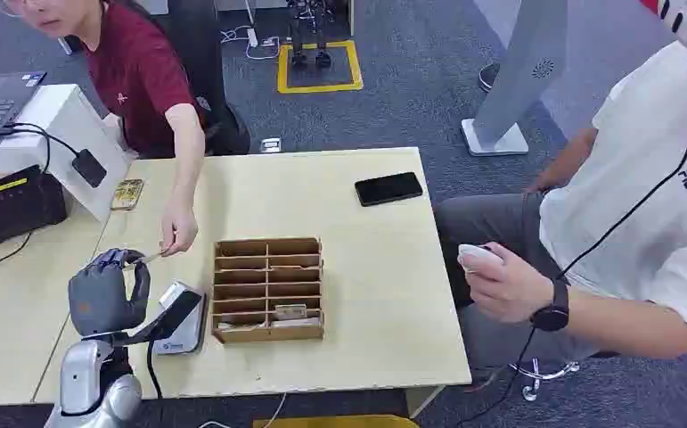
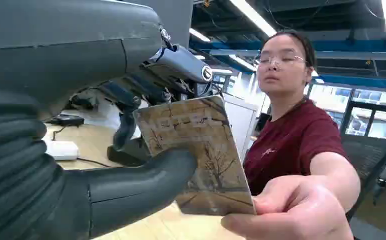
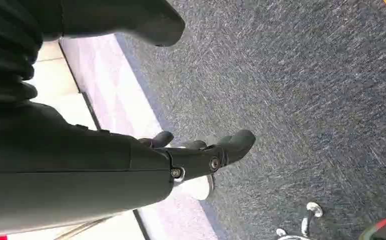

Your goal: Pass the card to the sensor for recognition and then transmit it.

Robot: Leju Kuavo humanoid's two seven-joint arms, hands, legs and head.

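The left hand [image 1: 108, 290] is raised over the near left part of the bench [image 1: 384, 294], its thick grey thumb and dark fingers [image 2: 125, 102] closed on the card [image 2: 201, 155]. A person's hand [image 1: 179, 234], reaching from the far left edge in a dark red sleeve, grips the opposite end of the same card, so both hold it at once. In the head view the card is a thin pale sliver between the two hands.

Just beside the left hand, toward the near edge, stands the sensor [image 1: 179, 316], a small white block. Next to it sits a brown wooden tray [image 1: 268, 288] split into slots in two columns; one near slot holds a card-like piece. To the right of the tray the pale wooden surface runs bare to the right edge, and a black phone [image 1: 388, 188] lies flat near the far right corner. Another patterned card [image 1: 126, 193] lies near the far left, beside a white box [image 1: 63, 134] and a black device [image 1: 14, 205] with a yellow label too small to read.

A seated person in a white shirt [image 1: 651, 223] marked "FILA" holds a small white object just off the right edge.

The card is stiff and rectangular, printed in sepia with bare trees; its writing is blurred.

The right hand [image 3: 201, 157] hangs over grey carpet, its dark fingers loosely spread and holding nothing.
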